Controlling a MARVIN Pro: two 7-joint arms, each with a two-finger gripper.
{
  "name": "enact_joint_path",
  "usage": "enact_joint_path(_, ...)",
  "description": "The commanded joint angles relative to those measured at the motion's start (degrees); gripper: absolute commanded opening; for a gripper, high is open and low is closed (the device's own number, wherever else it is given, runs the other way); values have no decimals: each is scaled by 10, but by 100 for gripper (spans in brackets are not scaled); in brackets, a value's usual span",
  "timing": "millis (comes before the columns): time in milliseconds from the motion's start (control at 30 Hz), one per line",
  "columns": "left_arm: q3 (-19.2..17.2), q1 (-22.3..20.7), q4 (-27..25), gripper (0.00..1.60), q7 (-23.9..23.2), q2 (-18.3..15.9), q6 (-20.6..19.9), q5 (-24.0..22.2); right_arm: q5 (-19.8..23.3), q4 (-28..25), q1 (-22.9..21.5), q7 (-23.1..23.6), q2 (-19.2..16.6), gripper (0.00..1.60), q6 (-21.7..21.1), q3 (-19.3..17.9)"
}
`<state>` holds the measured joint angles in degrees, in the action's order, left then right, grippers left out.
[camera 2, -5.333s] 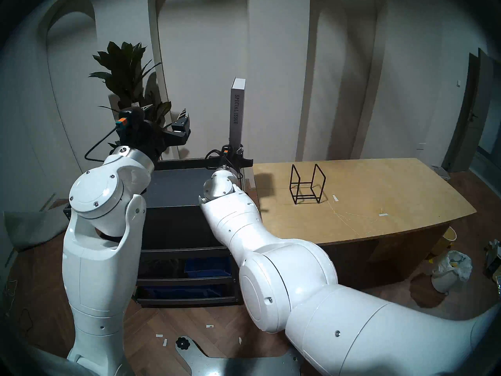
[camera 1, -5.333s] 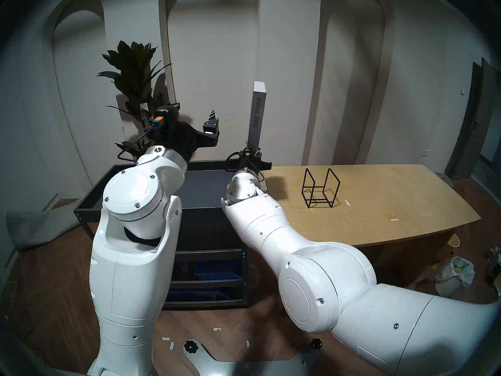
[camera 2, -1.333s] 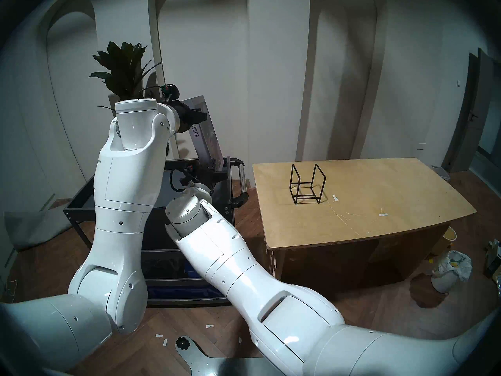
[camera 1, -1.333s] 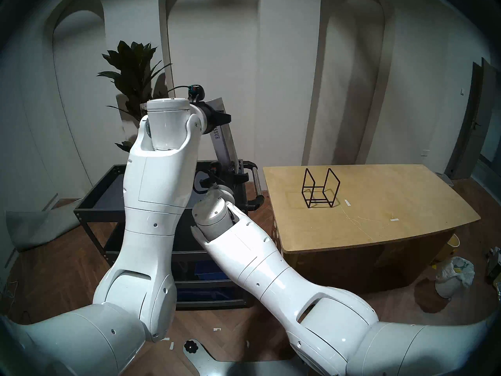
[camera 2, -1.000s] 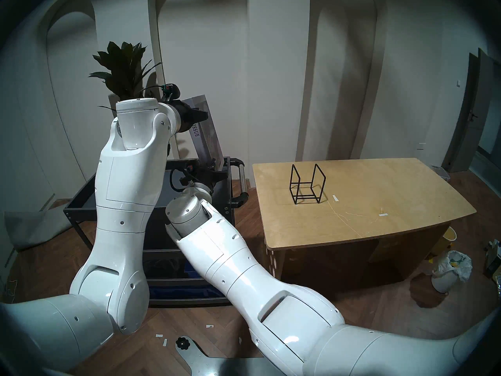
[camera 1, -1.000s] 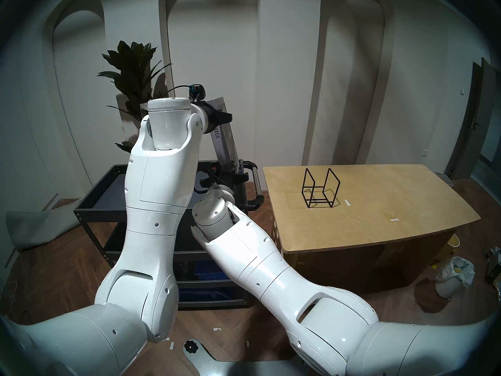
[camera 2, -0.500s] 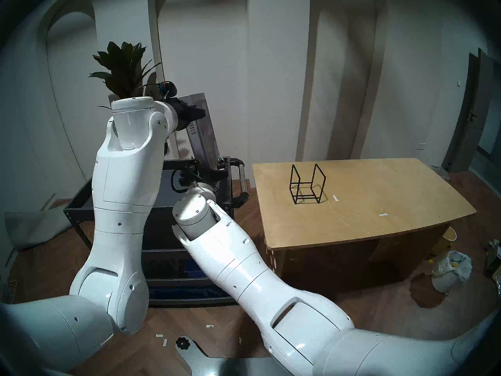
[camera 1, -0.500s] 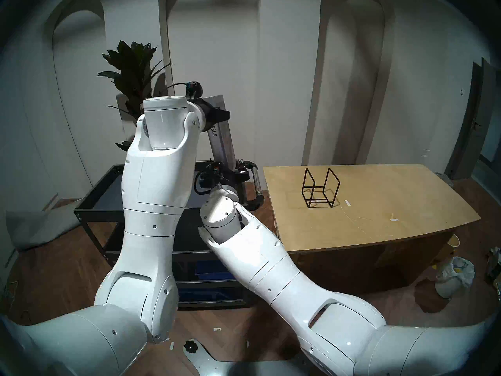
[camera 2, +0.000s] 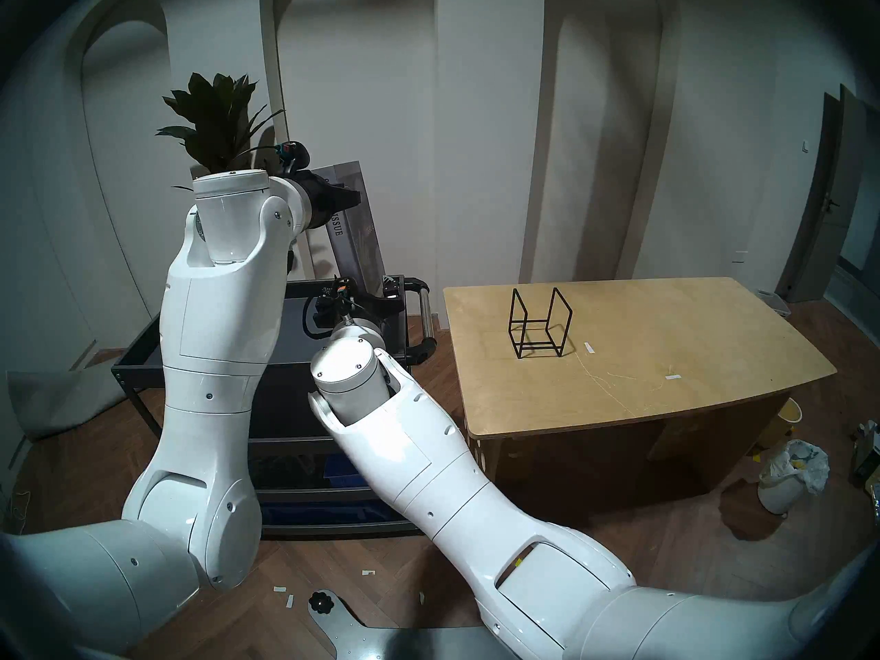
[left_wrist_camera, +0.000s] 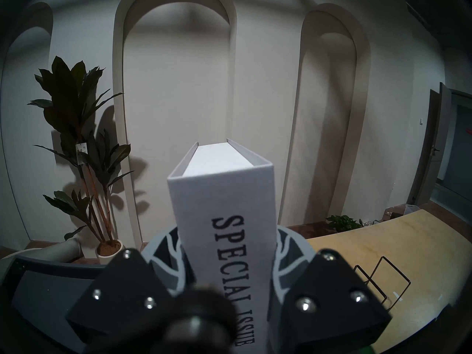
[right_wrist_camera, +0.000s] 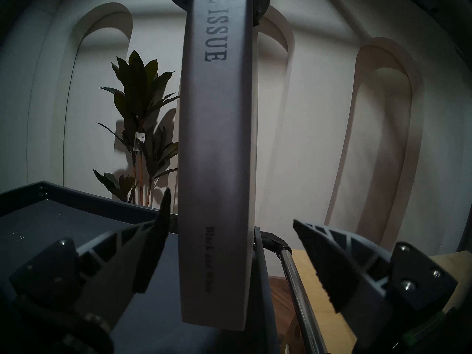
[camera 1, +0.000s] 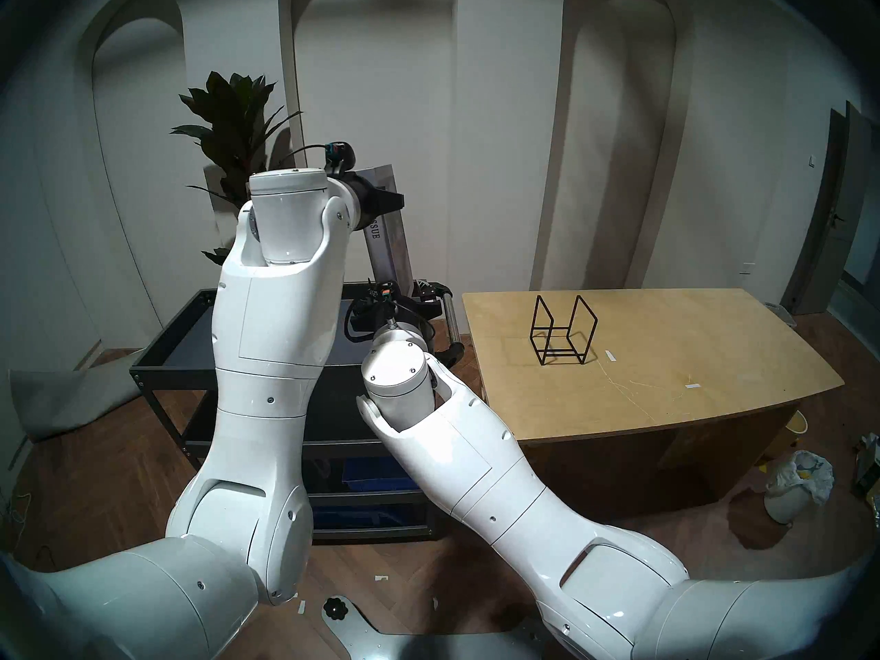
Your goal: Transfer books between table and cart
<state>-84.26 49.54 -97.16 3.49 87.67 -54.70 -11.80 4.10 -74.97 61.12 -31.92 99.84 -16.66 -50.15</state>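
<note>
The book [camera 1: 388, 249], with its grey "SPECIAL ISSUE" spine, hangs tilted, its top leaning left, over the right end of the black cart [camera 1: 162, 333]. My left gripper [camera 1: 385, 194] is shut on its upper part; the left wrist view shows the spine [left_wrist_camera: 224, 205] between the fingers [left_wrist_camera: 163, 264]. My right gripper [camera 1: 405, 294] is open just in front of the book's lower end, with the spine [right_wrist_camera: 217, 141] between its spread fingers [right_wrist_camera: 321, 248] and clear of them. Whether the book's lower end touches the tray [right_wrist_camera: 76, 223] cannot be told. The plywood table [camera 1: 666, 340] stands to the right.
A black wire rack [camera 1: 562, 330] stands on the table's far left part. The cart's silver-and-black handle [camera 1: 450, 323] faces the table across a narrow gap. A tall plant [camera 1: 233, 121] stands behind the cart. A bin with a bag [camera 1: 800, 483] is on the floor at right.
My right gripper, shut on the book's lower end a second ago, has opened and drawn back a little. My left gripper keeps its hold on the top and has shifted slightly left.
</note>
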Motion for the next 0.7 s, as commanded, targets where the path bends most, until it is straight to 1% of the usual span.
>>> enact_joint_path(0, 7, -18, -13, 0, 6, -2, 33, 12, 19, -67, 24, 28, -13, 160, -23, 6)
enact_joint_path(67, 14, -16, -12, 0, 11, -5, 47, 20, 22, -87, 36, 31, -23, 160, -32, 10)
enact_joint_path(100, 14, -16, -12, 0, 11, -5, 47, 20, 22, -87, 36, 31, -23, 160, -32, 10)
enact_joint_path(167, 17, -15, -7, 0, 16, -6, 56, 26, 27, -111, 46, 30, -33, 160, -36, 7)
enact_joint_path(200, 17, -15, -7, 0, 16, -6, 56, 26, 27, -111, 46, 30, -33, 160, -36, 7)
enact_joint_path(300, 20, -15, -1, 0, 20, -9, 66, 31, 29, -132, 53, 28, -43, 160, -37, 3)
enact_joint_path(567, 24, -15, 14, 0, 34, -14, 84, 41, 27, -190, 70, 19, -85, 160, -40, -20)
enact_joint_path(667, 23, -15, 19, 0, 38, -15, 88, 43, 27, -210, 82, 5, -101, 160, -45, -39)
